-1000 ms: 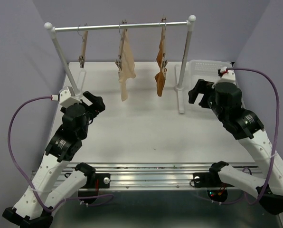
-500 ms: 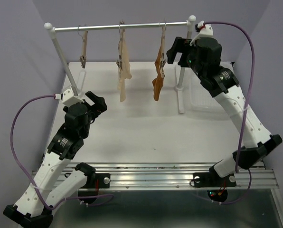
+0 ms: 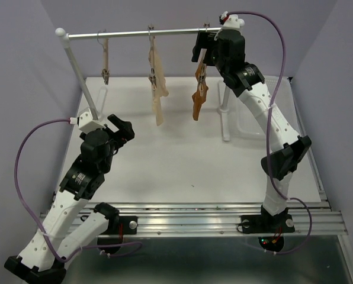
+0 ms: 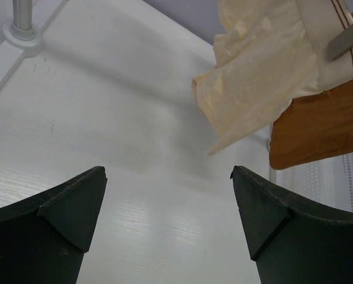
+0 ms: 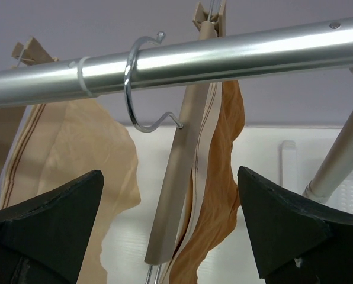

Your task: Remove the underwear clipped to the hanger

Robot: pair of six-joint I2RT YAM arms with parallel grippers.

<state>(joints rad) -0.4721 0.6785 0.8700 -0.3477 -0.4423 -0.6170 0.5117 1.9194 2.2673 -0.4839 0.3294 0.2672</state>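
R wrist clearest: hanger [image 5: 172, 189] on rail [image 5: 253, 50]

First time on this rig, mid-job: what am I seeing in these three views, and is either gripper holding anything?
The machine is a left arm and a right arm, bolted at the near edge of the table. One view looks down from behind them; the other two come from wrist cameras. A rail carries a bare hanger, a beige garment, and the hanger with the orange underwear. The right gripper is up at that hanger, open, holding nothing. The left gripper is low, open, empty.
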